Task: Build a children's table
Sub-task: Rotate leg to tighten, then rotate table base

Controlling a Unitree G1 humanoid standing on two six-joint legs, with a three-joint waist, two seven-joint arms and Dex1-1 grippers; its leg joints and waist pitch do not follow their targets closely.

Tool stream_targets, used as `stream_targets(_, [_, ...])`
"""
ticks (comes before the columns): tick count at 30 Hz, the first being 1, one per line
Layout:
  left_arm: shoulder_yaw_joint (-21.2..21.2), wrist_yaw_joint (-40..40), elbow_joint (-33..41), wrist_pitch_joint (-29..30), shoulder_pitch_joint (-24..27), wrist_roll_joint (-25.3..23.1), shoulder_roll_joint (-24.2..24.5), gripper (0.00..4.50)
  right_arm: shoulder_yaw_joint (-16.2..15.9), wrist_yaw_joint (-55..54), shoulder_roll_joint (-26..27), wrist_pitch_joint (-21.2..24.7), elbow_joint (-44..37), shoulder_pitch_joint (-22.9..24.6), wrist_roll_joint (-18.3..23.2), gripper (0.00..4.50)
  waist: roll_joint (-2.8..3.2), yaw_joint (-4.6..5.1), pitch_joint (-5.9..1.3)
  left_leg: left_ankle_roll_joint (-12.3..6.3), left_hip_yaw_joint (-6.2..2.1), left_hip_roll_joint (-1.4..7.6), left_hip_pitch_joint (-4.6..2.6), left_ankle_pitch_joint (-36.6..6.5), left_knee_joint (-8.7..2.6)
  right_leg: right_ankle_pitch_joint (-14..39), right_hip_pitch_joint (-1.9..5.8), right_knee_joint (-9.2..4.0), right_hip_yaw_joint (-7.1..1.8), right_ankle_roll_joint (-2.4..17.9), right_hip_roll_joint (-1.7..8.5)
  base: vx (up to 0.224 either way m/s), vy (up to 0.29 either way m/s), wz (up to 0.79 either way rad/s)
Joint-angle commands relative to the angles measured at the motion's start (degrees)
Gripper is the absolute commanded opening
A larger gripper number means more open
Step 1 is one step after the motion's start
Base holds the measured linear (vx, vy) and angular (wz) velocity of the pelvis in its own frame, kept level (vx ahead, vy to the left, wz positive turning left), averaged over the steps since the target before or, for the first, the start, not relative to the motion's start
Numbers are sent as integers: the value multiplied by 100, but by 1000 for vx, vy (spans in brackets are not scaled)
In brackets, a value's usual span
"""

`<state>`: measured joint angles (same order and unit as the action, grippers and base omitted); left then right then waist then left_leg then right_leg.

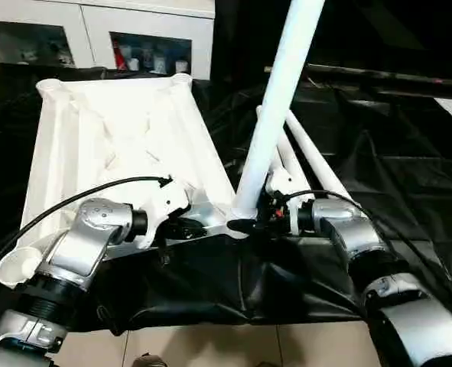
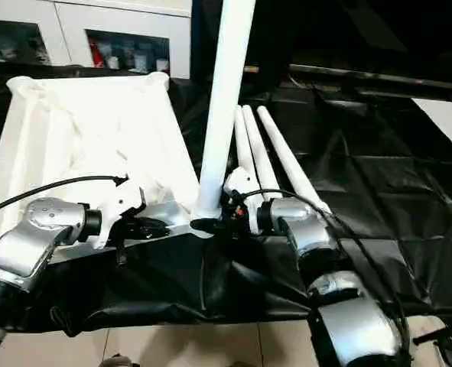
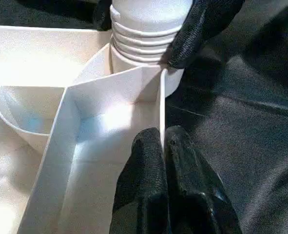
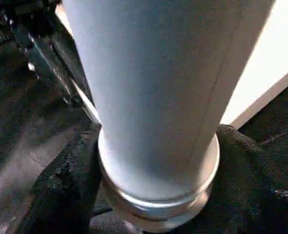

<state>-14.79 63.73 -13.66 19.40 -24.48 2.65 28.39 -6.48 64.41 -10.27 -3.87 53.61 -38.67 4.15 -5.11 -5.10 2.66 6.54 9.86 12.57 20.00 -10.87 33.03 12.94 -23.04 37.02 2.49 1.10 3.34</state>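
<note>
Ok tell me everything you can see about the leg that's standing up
The standing leg is a white, smooth plastic tube, nearly upright and leaning slightly. Its ribbed threaded end sits at the near corner socket of the upside-down table top. The right gripper fingers clasp its base.

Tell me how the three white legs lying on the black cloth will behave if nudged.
The spare legs are round tubes, so they would probably roll. Being tapered, they would likely curve rather than run straight. The black cloth is wrinkled, which may slow them.
</note>
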Motion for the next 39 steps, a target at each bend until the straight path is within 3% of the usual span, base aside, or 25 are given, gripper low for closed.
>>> stream_targets(1, [-164, -100, -55, 37, 76, 73, -239, 0, 181, -491, 192, 169, 125, 26, 110, 293, 44, -3, -300, -272, 31, 87, -12, -612, -343, 124, 311, -419, -247, 1331, 398, 0, 0, 0])
stream_targets(4, [-155, -179, -83, 57, 62, 55, -283, 0, 225, -680, 249, 177, 193, 13, 112, 280, 57, 8, -293, -178, 25, 88, -14, -784, -355, 503, 302, -449, -253, 1238, 409, 0, 0, 0])
stream_targets(8, [-139, -410, -195, 71, 5, -26, -393, 0, 309, -1142, 376, 220, 388, -48, 97, 276, 62, 19, -281, -121, 20, 85, -25, -803, -369, 600, 284, -466, -253, 1191, 400, 0, 0, 0])
stream_targets(9, [-83, -1031, -449, 227, -160, -219, -680, 0, 440, -2083, 656, 249, 683, -172, 53, 275, 62, 16, -293, -105, 20, 82, -19, -794, -361, 598, 297, -458, -255, 1185, 408, 0, 0, 0])
stream_targets(10, [-64, -1236, -533, 278, -217, -281, -774, 0, 479, -2377, 745, 260, 769, -212, 43, 275, 66, 43, -271, -50, 30, 87, -33, -848, -380, 658, 253, -478, -262, 1177, 393, 0, 0, 0])
stream_targets(11, [39, -2151, -882, 483, -463, -511, -1227, 0, 655, -3592, 1118, 308, 1108, -389, 44, 275, 71, 48, -265, 61, 21, 73, -43, -942, -388, 957, 257, -493, -262, 1119, 404, 0, 0, 0])
stream_targets(13, [118, -2725, -1086, 603, -615, -627, -1530, 0, 770, -4290, 1341, 337, 1280, -496, 69, 275, 81, 10, -291, 230, 9, 75, -80, -1032, -382, 1162, 253, -506, -269, 965, 426, 0, 0, 0])
stream_targets(14, [148, -3041, -1176, 664, -696, -669, -1756, 0, 860, -4648, 1495, 380, 1376, -574, 133, 275, 55, 25, -291, 208, 21, 66, -70, -1026, -378, 1048, 244, -503, -278, 941, 407, 0, 0, 0])
stream_targets(17, [149, -3244, -1213, 703, -745, -689, -1934, 0, 908, -4866, 1617, 402, 1447, -640, 158, 275, 63, -28, -312, 95, 20, 49, -49, -946, -367, 670, 260, -474, -270, 878, 395, 0, 0, 0])
stream_targets(19, [77, -3368, -1234, 670, -792, -732, -2091, 0, 850, -4943, 1738, 295, 1482, -714, 79, 330, 64, -34, -320, 18, 20, 46, -22, -803, -362, 387, 271, -448, -259, 875, 380, 0, 0, 0])
stream_targets(22, [14, -3275, -1263, 542, -821, -766, -2095, 0, 917, -4671, 1779, 156, 1465, -779, 149, 359, 79, -33, -326, -87, 27, 38, 9, -661, -350, 125, 285, -435, -254, 903, 378, 0, 0, 0])
stream_targets(24, [52, -3269, -1378, 463, -871, -833, -2065, 0, 954, -4594, 1736, -21, 1496, -855, 104, 389, 77, -21, -316, -95, 26, 42, 10, -777, -356, 296, 280, -463, -251, 896, 388, 0, 0, 0])
stream_targets(27, [140, -3331, -1505, 424, -938, -885, -1975, 0, 991, -4453, 1555, -185, 1360, -826, 100, 389, 80, -9, -306, -61, 14, 50, 10, -943, -370, 613, 279, -492, -250, 863, 397, 0, 0, 0])
stream_targets(31, [336, -3606, -1760, 462, -1102, -897, -1917, 0, 955, -4226, 1320, -344, 973, -588, 107, 389, 76, -6, -312, -99, 14, 44, 27, -849, -361, 508, 293, -488, -251, 878, 394, 0, 0, 0])
stream_targets(33, [374, -3685, -1848, 433, -1155, -906, -1906, 0, 929, -4188, 1267, -372, 880, -515, 96, 389, 72, -5, -338, -152, 9, 44, 41, -644, -341, 148, 324, -443, -250, 939, 394, 0, 0, 0])
stream_targets(34, [496, -4114, -2217, 325, -1372, -1001, -1863, 0, 929, -4180, 1121, -407, 611, -296, 108, 389, 75, -5, -345, -202, 12, 39, 43, -511, -330, -76, 323, -422, -246, 993, 387, 0, 0, 0])
stream_targets(36, [639, -4508, -2608, 186, -1608, -1061, -1829, 0, 986, -4245, 1020, -434, 417, -120, 133, 389, 134, -23, -370, -293, 22, 20, 13, -310, -302, -607, 332, -399, -255, 1098, 364, 0, 0, 0])
stream_targets(37, [698, -4608, -2736, 123, -1686, -1067, -1827, 0, 1017, -4267, 999, -457, 385, -80, 141, 389, 112, -18, -363, -316, 24, 6, 26, -244, -295, -746, 342, -391, -256, 1109, 349, 0, 0, 0])
stream_targets(38, [739, -4723, -2896, 45, -1783, -1078, -1807, 0, 1055, -4276, 995, -463, 338, -32, 151, 389, 169, -7, -374, -316, 6, -2, 36, -190, -295, -880, 366, -364, -248, 1158, 353, 0, 0, 0])
stream_targets(39, [775, -4825, -3042, -38, -1873, -1081, -1789, 0, 1080, -4286, 998, -468, 283, 13, 159, 389, 126, 12, -370, -334, 12, -12, 36, -228, -289, -861, 373, -392, -244, 1162, 346, 0, 0, 0])
